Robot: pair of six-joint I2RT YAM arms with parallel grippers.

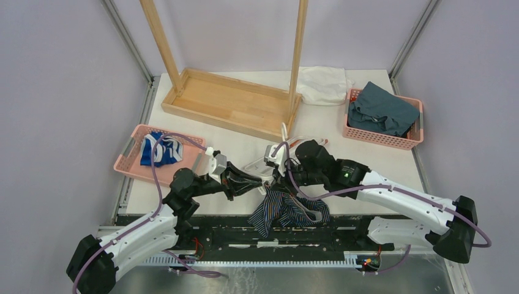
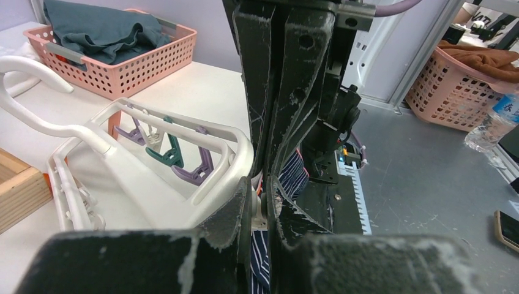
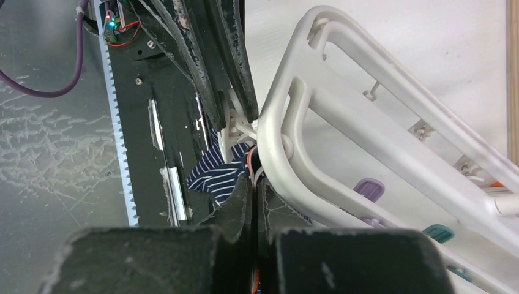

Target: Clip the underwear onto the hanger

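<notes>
Underwear (image 1: 287, 211) draped over the near table (image 1: 343, 153) edge, just below the hanger (image 3: 272, 131) corner, orange trim pinched in the closed right gripper (image 3: 254, 196), white clip (image 3: 237, 122) squeezed by the left gripper (image 2: 262, 202), grippers set tip to tip.

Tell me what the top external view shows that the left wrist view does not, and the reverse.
Only the top external view: the blue-and-white garment in its pink basket. Only the left wrist view: the purple clip and teal clip hanging in the hanger, a water bottle, and a basket of brown cloth off the table. Both: the hanger itself, the underwear, and the teal cloth in the other pink basket.
</notes>
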